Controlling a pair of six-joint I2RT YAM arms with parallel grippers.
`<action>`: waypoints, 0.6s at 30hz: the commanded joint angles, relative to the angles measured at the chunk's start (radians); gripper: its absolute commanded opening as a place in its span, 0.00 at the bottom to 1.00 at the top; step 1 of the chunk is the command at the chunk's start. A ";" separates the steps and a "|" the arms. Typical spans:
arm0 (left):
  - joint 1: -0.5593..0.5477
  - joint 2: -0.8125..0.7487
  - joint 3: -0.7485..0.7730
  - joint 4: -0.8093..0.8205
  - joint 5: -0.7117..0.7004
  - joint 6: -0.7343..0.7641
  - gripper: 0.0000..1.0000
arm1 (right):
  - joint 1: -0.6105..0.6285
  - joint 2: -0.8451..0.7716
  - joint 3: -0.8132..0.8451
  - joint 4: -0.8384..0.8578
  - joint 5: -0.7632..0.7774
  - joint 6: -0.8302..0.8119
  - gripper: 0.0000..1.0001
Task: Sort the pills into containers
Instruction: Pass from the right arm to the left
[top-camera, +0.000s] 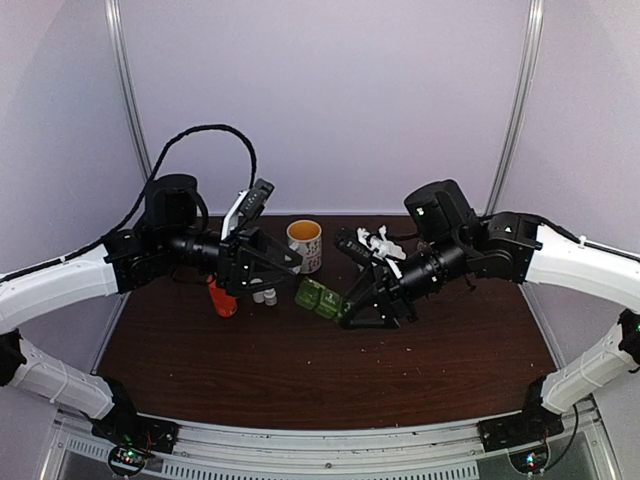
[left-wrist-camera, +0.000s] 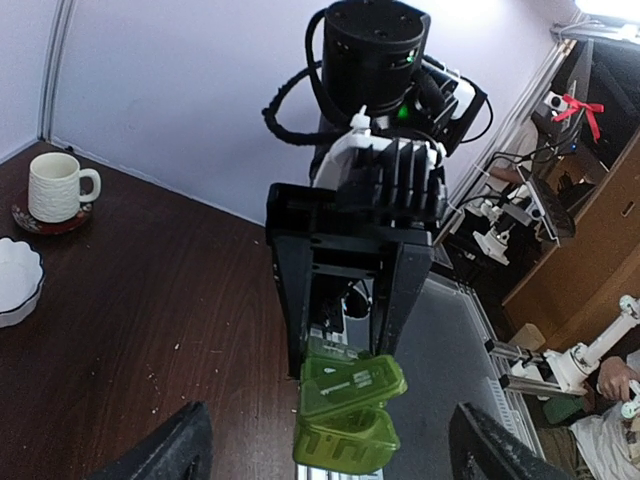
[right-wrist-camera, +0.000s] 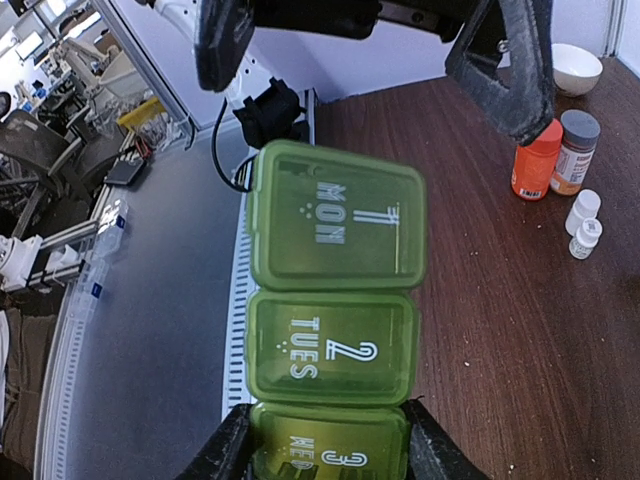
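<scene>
Dark wood surface (top-camera: 300, 370), pale walls (top-camera: 330, 100) | R hand (right-wrist-camera: 325, 440) clamped on WED end of green pill box (right-wrist-camera: 335, 230), lids shut, box seems lifted, MON end aimed at L hand (left-wrist-camera: 330, 445) | L hand spread wide, empty, prob. set to open a lid | pill bottles (right-wrist-camera: 535, 160) untouched on surface nearby

**Mug, bottles and bowl on a brown table**

On the dark wooden table (top-camera: 300, 370), seen from above, a white mug (top-camera: 304, 243) stands at 12 o'clock from the middle. An orange bottle (top-camera: 222, 300) stands at 10 o'clock, with small white bottles (top-camera: 270, 297) just beside it at its 3 o'clock. The right wrist view shows a grey-capped bottle (right-wrist-camera: 577, 150) close against the orange one and a white bowl (right-wrist-camera: 577, 68) at its 12 o'clock. The left wrist view shows another mug on a dark red coaster (left-wrist-camera: 45, 222).
</scene>
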 joint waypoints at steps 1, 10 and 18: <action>-0.018 0.053 0.096 -0.236 0.065 0.170 0.86 | 0.003 0.031 0.060 -0.154 0.036 -0.101 0.45; -0.116 0.104 0.191 -0.465 -0.121 0.354 0.89 | 0.004 0.060 0.086 -0.184 0.059 -0.121 0.45; -0.192 0.182 0.293 -0.626 -0.261 0.464 0.82 | 0.004 0.092 0.123 -0.226 0.051 -0.144 0.45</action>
